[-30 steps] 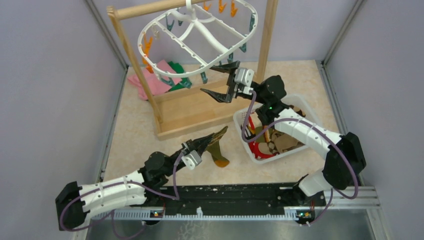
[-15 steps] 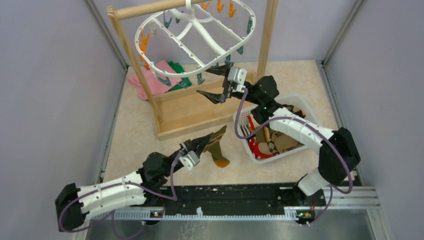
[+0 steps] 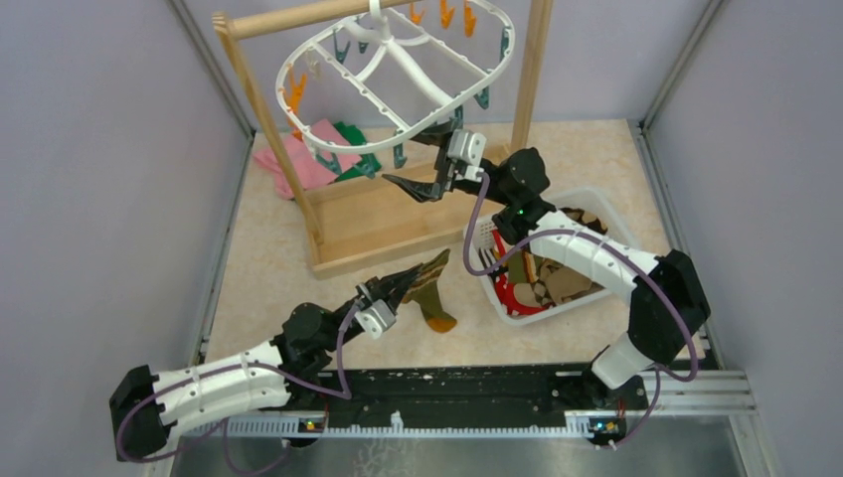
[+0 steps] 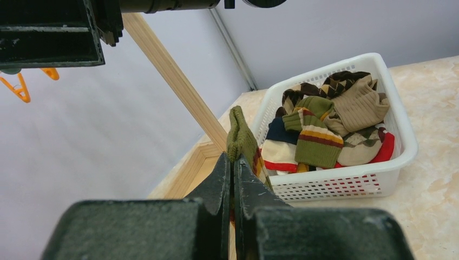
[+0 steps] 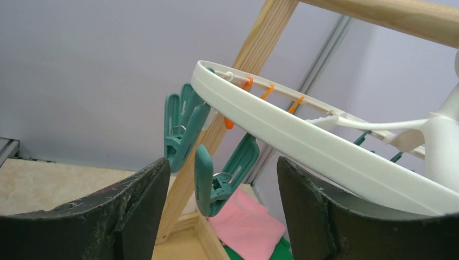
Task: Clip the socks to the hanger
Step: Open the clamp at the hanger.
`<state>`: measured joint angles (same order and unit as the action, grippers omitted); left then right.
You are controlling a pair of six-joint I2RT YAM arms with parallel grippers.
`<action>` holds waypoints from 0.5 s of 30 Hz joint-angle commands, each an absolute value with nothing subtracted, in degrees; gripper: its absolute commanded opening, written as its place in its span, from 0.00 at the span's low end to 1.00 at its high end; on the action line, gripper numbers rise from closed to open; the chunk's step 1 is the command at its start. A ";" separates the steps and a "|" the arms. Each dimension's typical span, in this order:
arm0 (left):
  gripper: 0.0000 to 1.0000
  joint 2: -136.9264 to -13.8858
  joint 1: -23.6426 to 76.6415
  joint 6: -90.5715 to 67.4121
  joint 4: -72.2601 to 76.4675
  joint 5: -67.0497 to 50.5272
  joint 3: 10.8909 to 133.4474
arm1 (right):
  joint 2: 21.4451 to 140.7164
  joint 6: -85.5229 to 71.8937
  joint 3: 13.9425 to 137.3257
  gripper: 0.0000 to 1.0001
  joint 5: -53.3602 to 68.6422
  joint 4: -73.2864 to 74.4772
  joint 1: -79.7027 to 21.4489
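My left gripper (image 3: 413, 279) is shut on an olive-brown sock with orange stripes (image 3: 433, 289), held up off the floor left of the basket. In the left wrist view the sock (image 4: 241, 138) stands up out of the closed jaws of this gripper (image 4: 234, 160). Other socks (image 4: 316, 135) lie heaped in the white basket (image 4: 335, 187). The white oval hanger (image 3: 383, 28) hangs tilted from the wooden pole. My right gripper (image 3: 422, 160) is open just under its near rim. In the right wrist view a teal clip (image 5: 216, 187) dangles from the hanger's rim (image 5: 303, 135) between the open fingers of the right gripper (image 5: 223, 163), touching neither.
The wooden rack's base (image 3: 378, 224) lies under the hanger, with its right post (image 3: 529, 75) close behind my right gripper. Pink and green folded cloths (image 3: 310, 159) sit at the back left. The basket (image 3: 487, 279) stands under my right arm. Purple walls close in on three sides.
My right gripper has moved left and a little back, bringing its open jaws round a teal clip. The hanger has swung slightly. The left arm with the sock has barely moved.
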<state>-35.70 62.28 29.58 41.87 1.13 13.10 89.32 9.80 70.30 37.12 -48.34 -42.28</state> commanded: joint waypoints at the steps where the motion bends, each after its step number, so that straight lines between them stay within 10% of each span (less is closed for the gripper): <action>1: 0.00 -34.49 62.16 29.93 43.29 1.21 14.34 | 90.09 8.88 72.91 0.72 36.28 -50.45 -43.11; 15: 0.00 -34.73 62.14 29.82 43.56 1.15 14.16 | 90.89 8.22 73.29 0.66 36.35 -51.67 -43.79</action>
<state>-35.00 62.28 29.74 41.71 1.15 13.08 90.19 9.15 70.30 36.73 -48.80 -42.74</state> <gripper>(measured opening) 0.016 0.662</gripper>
